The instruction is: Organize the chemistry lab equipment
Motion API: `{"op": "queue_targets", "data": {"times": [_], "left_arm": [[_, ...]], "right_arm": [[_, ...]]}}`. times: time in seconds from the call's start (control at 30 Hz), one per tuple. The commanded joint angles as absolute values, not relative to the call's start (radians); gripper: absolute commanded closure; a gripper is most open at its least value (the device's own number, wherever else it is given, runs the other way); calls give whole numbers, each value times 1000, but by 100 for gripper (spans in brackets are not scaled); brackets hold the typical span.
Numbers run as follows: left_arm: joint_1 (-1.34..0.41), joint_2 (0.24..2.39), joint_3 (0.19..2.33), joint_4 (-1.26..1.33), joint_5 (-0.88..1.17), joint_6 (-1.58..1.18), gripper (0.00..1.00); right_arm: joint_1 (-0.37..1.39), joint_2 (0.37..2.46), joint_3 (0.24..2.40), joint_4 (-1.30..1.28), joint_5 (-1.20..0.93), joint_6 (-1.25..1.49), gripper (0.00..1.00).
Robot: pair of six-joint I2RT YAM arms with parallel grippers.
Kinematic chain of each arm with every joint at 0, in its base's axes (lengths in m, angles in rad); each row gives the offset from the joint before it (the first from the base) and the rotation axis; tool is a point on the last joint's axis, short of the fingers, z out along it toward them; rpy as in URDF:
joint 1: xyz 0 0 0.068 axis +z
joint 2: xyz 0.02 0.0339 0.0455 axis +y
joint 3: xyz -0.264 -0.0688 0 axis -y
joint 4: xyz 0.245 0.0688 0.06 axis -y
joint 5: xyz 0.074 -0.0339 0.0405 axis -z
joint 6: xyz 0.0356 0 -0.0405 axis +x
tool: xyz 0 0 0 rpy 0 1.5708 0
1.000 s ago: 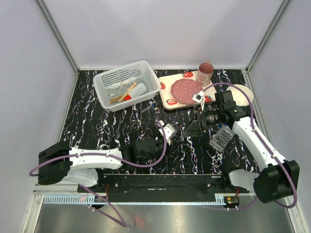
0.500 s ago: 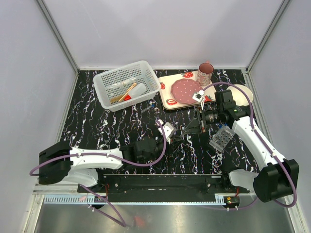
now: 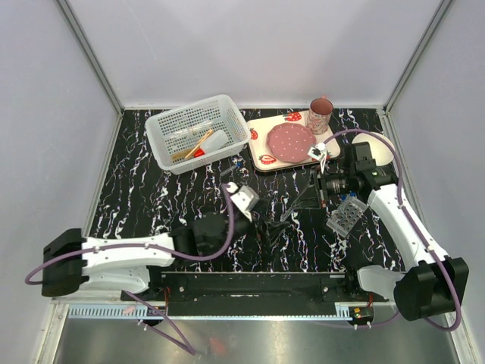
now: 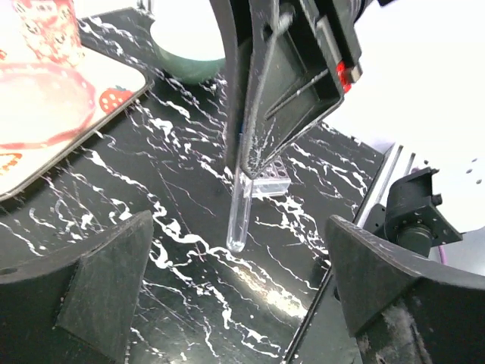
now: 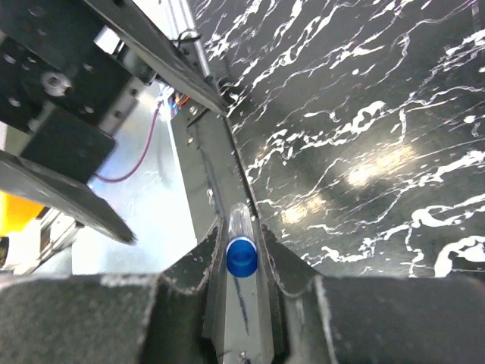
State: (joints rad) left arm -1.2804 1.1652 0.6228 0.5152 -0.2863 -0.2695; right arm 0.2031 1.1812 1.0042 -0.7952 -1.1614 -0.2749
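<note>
1 tube [image 4: 241, 199], left end effector [image 4: 239, 254] farther off

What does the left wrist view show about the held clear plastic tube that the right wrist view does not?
Only left wrist: the clear plastic tube side-on, rounded end down near the black marbled table, with the clear grid tube rack behind it and the strawberry-print tray at the picture's left. Only right wrist: the tube's blue cap, seen end-on. Both: the tube pinched in the right gripper above the table.
</note>
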Motion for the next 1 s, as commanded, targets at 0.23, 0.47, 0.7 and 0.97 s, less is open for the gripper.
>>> {"op": "queue_targets", "data": {"times": [0.23,0.47,0.7,0.97], "left_arm": [[-809,773,718,-150,64,-230,1],[-598,798,805,-504,23,-54,1],[-597,830,762,-511,28,-52,1],[-597,804,752,-511,3,-51,1]], "right_arm": [[127,1083,1098,-966,-804,-454,83],[75,1009,1114,-1037,-542,-498,83],[-23,977,1063,-1020,-358,-523,81],[-43,1014,957,-879,-261,-522,80]]}}
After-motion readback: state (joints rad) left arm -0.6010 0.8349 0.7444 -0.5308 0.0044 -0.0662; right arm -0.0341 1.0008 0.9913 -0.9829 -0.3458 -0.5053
